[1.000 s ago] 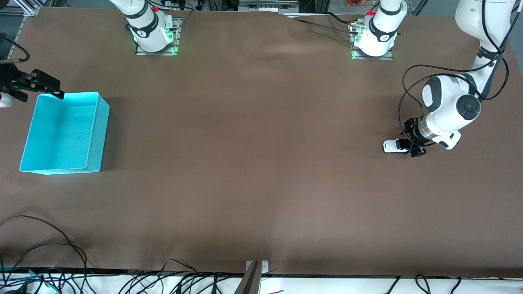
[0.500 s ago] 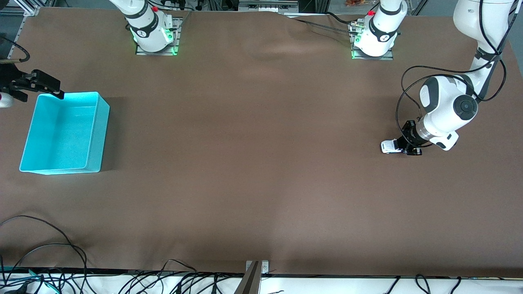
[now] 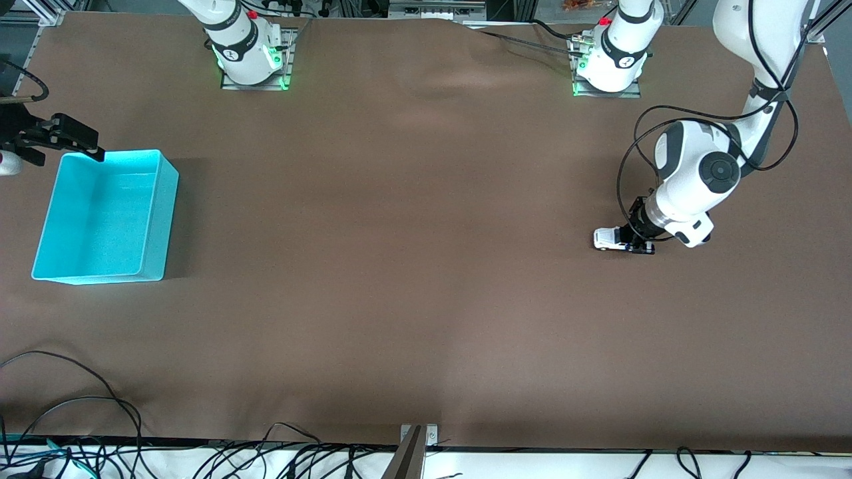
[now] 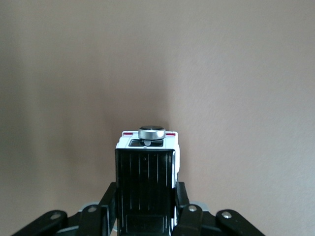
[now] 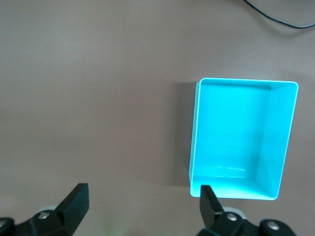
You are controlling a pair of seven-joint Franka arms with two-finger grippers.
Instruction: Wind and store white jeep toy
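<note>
The white jeep toy stands on the brown table toward the left arm's end. My left gripper is shut on its rear part. In the left wrist view the jeep toy shows its black roof between the two fingers, which press on both sides; my left gripper holds it low over the table. The turquoise bin sits at the right arm's end, with nothing in it. My right gripper waits open over the bin's corner. The right wrist view shows my right gripper with bare table between its fingers, and the bin.
The two arm bases stand along the table edge farthest from the front camera. Loose black cables lie at the nearest edge toward the right arm's end. A metal bracket sits at the middle of that edge.
My left gripper has shut on the jeep toy and moved it along the table toward the right arm's end. The right arm has not moved.
</note>
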